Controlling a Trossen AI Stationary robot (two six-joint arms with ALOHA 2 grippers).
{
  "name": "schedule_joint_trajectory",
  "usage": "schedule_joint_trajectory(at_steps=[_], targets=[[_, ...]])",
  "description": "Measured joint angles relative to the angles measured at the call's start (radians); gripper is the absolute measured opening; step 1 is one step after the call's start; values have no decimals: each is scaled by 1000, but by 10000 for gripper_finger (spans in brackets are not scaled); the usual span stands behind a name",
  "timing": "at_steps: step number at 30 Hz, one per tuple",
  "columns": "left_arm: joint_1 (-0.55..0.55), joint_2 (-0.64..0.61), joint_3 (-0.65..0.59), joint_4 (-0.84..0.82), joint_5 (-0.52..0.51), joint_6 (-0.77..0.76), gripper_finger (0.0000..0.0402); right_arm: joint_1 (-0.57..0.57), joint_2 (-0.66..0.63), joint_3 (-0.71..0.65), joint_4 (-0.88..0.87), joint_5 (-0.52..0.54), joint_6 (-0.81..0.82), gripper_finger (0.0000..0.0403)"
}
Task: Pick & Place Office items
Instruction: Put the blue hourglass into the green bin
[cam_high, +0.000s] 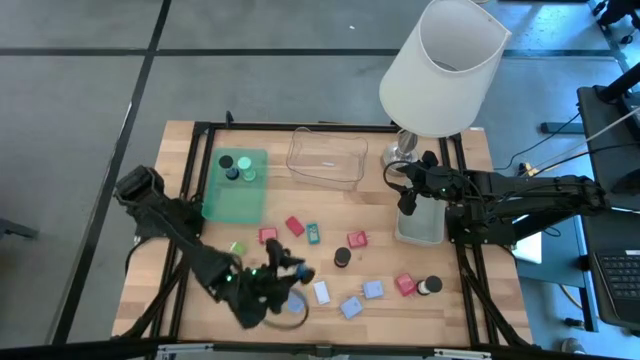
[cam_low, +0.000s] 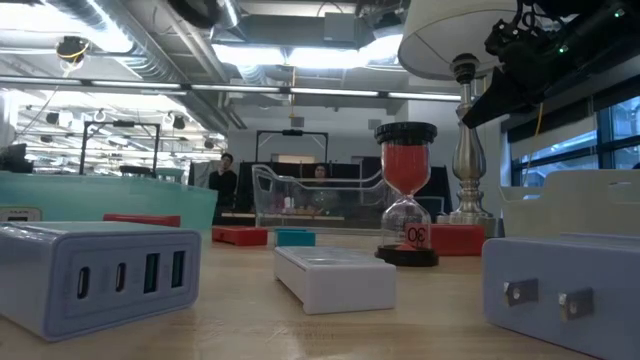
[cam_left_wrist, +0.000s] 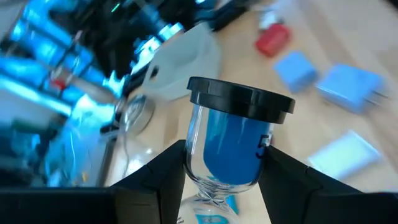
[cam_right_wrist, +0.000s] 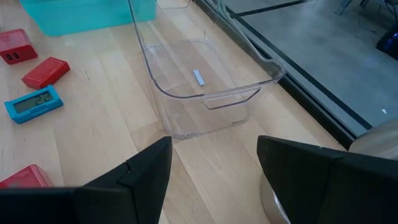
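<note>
In the high view the left gripper (cam_high: 283, 272) sits at the lower middle of the frame, and what it holds is mostly buried under the dark wrist; only its blue part and dark cap show at the fingertips. The left wrist view makes it plain: the two dark fingers (cam_left_wrist: 163, 175) clamp the glass waist of a blue-sand hourglass with a black round cap (cam_left_wrist: 231, 140), tipped over, its lower bulb cut off by the frame's bottom edge. The background there is smeared, but a red block (cam_left_wrist: 272, 38) and light-blue adapter blocks (cam_left_wrist: 350, 87) can be made out. The right gripper (cam_high: 408, 196) hovers at centre right over a pale grey tray (cam_high: 418, 228), beside the big white lamp (cam_high: 441, 68), whose shade covers part of the table's far edge; its fingers (cam_right_wrist: 133, 175) stand apart with nothing between them, facing a clear plastic tray (cam_right_wrist: 205, 81). In the low view a red-sand hourglass (cam_low: 406, 195) stands upright at centre, with a light-blue charger block (cam_low: 100, 273) filling the lower left. A green tray (cam_high: 235, 186) at upper left holds a black-capped hourglass and a green one.
</note>
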Motion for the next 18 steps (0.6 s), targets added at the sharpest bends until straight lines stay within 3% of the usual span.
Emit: schedule_joint_trajectory(at_steps=[4,8,11,14,18], targets=[[90,-4,0,0,34,-91,170,0,0,0,0,1,-8,242],[177,-4,0,0,118,-144,170,-2,0,0,10,19,-120,242],[226,-4,0,0,160,-171,170,-2,0,0,24,29,-94,242],[257,-4,0,5,204,-173,170,-2,0,0,38,26,52,242],[288,-5,-28,85,260,-145,170,-2,0,0,57,-41,396,242]])
